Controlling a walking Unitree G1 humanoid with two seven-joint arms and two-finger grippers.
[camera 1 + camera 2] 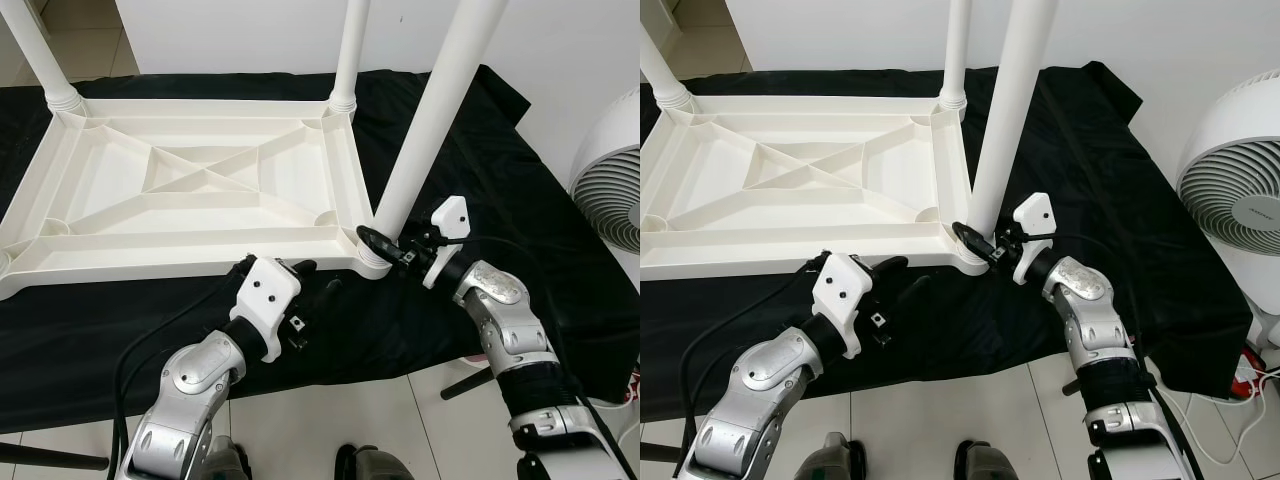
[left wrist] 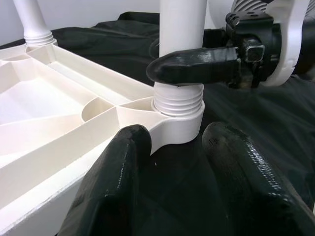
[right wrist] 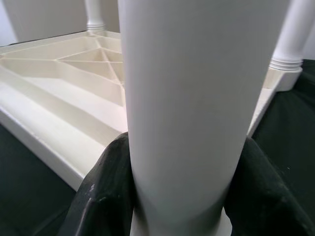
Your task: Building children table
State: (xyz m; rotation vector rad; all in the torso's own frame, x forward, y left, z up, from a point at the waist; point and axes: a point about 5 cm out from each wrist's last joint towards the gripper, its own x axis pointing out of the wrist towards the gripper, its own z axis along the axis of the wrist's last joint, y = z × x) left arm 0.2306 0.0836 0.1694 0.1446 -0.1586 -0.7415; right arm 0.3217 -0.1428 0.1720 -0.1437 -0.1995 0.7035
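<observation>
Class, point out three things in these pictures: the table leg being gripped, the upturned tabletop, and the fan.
table leg (image 1: 425, 130), left eye view, middle of its shaft.
upturned tabletop (image 1: 200, 240), left eye view, near long rim.
fan (image 1: 1240, 200), right eye view, front grille.

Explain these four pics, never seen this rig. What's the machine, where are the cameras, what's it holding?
It is a humanoid robot with two silver arms, each ending in a gripper of two black fingers. The two wide pictures come from a stereo camera on its head, looking down. The two close-ups come from cameras on its wrists, looking along the fingers.

A white plastic table top lies upside down on a black cloth on the floor. Legs stand screwed into its corners.

The right gripper is closed around the near right leg, just above its threaded socket. The left gripper is open, by the table's near edge, holding nothing. A white fan stands to the right.
</observation>
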